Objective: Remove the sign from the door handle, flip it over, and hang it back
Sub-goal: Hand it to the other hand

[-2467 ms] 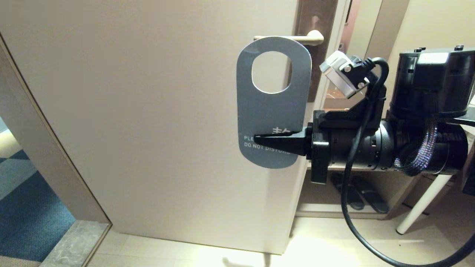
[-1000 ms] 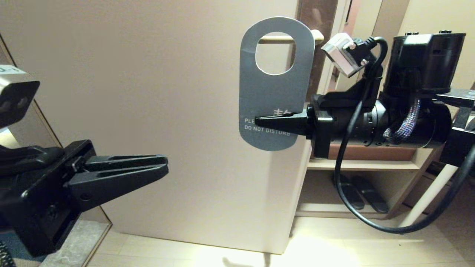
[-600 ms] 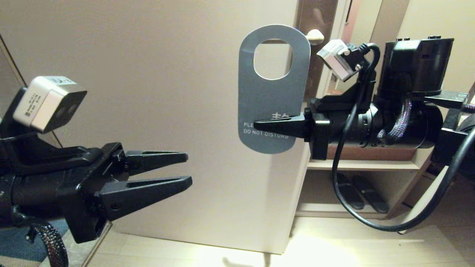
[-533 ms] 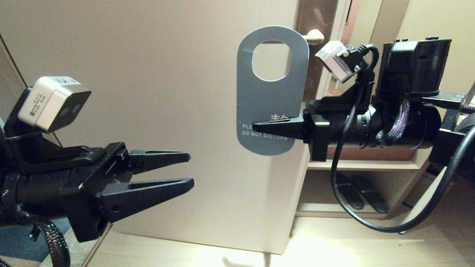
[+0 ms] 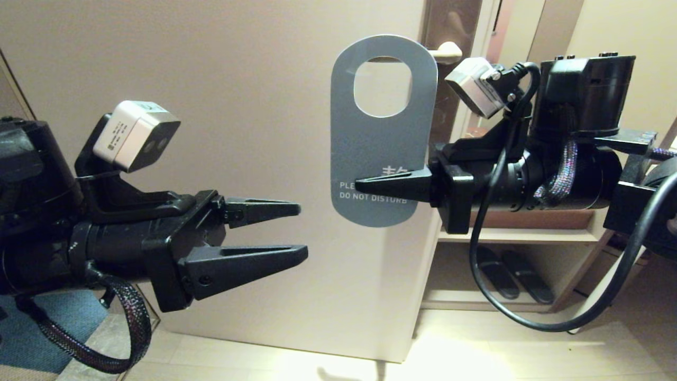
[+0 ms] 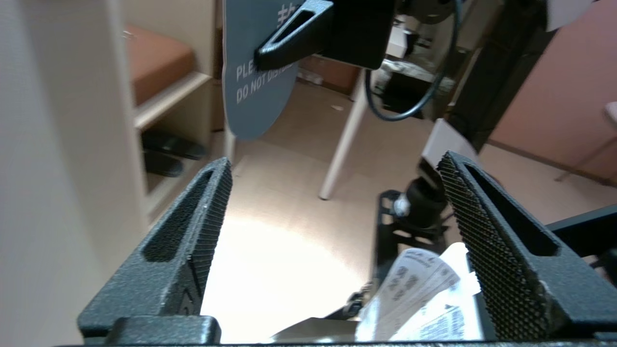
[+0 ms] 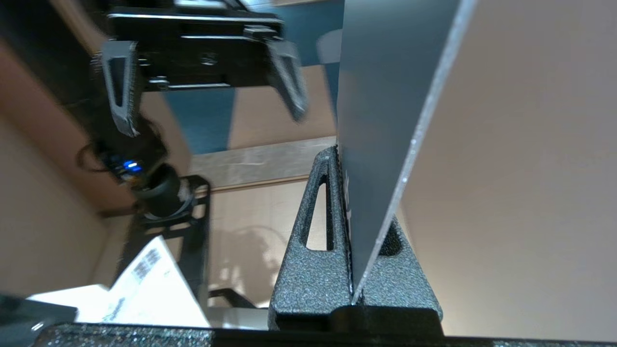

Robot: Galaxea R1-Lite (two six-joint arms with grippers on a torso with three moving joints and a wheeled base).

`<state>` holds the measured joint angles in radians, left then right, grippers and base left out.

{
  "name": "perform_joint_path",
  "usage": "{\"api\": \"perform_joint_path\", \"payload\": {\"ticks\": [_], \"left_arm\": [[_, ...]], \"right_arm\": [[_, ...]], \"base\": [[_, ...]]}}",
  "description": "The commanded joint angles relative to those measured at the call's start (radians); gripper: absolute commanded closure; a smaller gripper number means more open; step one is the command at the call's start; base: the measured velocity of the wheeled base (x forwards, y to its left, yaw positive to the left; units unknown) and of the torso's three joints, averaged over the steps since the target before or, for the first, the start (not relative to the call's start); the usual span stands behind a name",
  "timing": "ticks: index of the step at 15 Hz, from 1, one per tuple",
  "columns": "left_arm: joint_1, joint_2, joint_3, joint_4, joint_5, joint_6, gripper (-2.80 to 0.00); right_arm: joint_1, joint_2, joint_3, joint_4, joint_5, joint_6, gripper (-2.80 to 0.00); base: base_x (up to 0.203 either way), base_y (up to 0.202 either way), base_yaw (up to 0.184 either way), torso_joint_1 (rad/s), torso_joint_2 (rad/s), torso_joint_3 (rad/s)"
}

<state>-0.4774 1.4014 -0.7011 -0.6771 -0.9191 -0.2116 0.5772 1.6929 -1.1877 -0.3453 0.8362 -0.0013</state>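
Landmark = the door (image 5: 211, 132): big pale beige panel, fills most of head view. Pale wood-look floor (image 5: 476, 349) below it; blue carpet (image 5: 31, 328) past door's left edge, w/ a grey stone threshold strip (image 7: 260, 161) seen in right wrist view. Right of door edge: open shelf unit (image 5: 508, 233) w/ dark slippers (image 5: 508, 270) on the bottom level, a white furniture leg (image 5: 597, 296) beyond.

Left arm reaches in from left of door; left gripper (image 5: 301, 233) in front of the door's lower-middle, jaws apart, nothing between them, pointing toward the sign. Right arm comes in from right of door edge; right gripper (image 5: 362, 185) jaws clamped on the sign's lower part.

Backplate (image 5: 449, 21) brown-bronze, near door's right edge, up top. The door handle (image 5: 447, 51) pale lever sticking out from it.

The sign (image 5: 381, 132) held upright in front of door, blue-grey face out, its top overlapping the handle in head view; can't tell if it hangs on the lever. Oval hole shows bare door.

Writing: sign reads "DO NOT DISTURB", line above cut to "PLE" by the finger, plus a partly hidden white character. Printed paper (image 6: 424, 299) in left wrist view, unreadable.
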Motion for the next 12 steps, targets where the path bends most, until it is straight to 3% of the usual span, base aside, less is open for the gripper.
{"api": "perform_joint_path", "payload": {"ticks": [1, 6, 12], "left_arm": [[-0.019, 0.023, -0.013, -0.004, -0.004, -0.013, -2.8], [-0.036, 0.056, -0.02, -0.008, -0.004, -0.012, -2.8], [-0.033, 0.126, -0.024, -0.13, -0.004, -0.014, -2.8]], "right_arm": [[0.002, 0.005, -0.004, -0.003, 0.012, 0.0, 0.0], [0.011, -0.001, -0.015, -0.003, 0.015, 0.0, 0.0], [0.023, -0.006, -0.024, -0.003, 0.019, 0.0, 0.0]], "base": [[0.0, 0.0, 0.0, 0.0, 0.0, 0.0], [0.0, 0.0, 0.0, 0.0, 0.0, 0.0], [0.0, 0.0, 0.0, 0.0, 0.0, 0.0]]}}
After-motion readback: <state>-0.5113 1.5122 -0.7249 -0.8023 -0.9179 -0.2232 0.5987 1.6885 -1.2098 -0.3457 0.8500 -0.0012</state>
